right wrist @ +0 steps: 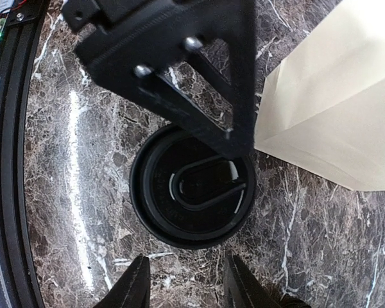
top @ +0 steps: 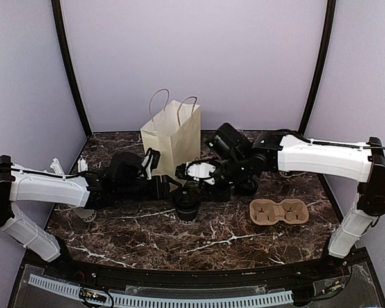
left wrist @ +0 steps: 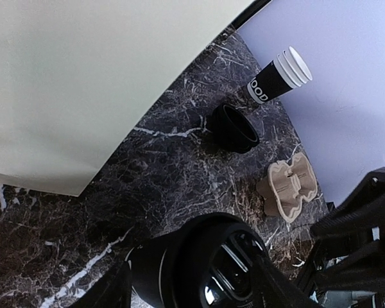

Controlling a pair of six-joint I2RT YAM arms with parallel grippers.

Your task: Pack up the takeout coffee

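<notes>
A dark coffee cup with a round black lid (top: 187, 204) stands on the marble in front of the bag. My left gripper (top: 170, 189) reaches it from the left. In the left wrist view the cup (left wrist: 205, 266) sits between the fingers, with a sliver of marble showing beside one finger. My right gripper (right wrist: 187, 285) hangs above the lid (right wrist: 192, 192), open, with only marble between its fingertips (right wrist: 136, 282). The tan two-hole tray (top: 279, 212) lies to the right, with nothing in it. A second black round piece (left wrist: 233, 128) rests beyond the cup.
The cream handled paper bag (top: 173, 131) stands upright just behind both grippers and fills the upper left of the left wrist view. A black-sleeved stack of white-rimmed cups (left wrist: 279, 76) is near the far wall. The left gripper's black frame (right wrist: 179, 70) crosses the right wrist view.
</notes>
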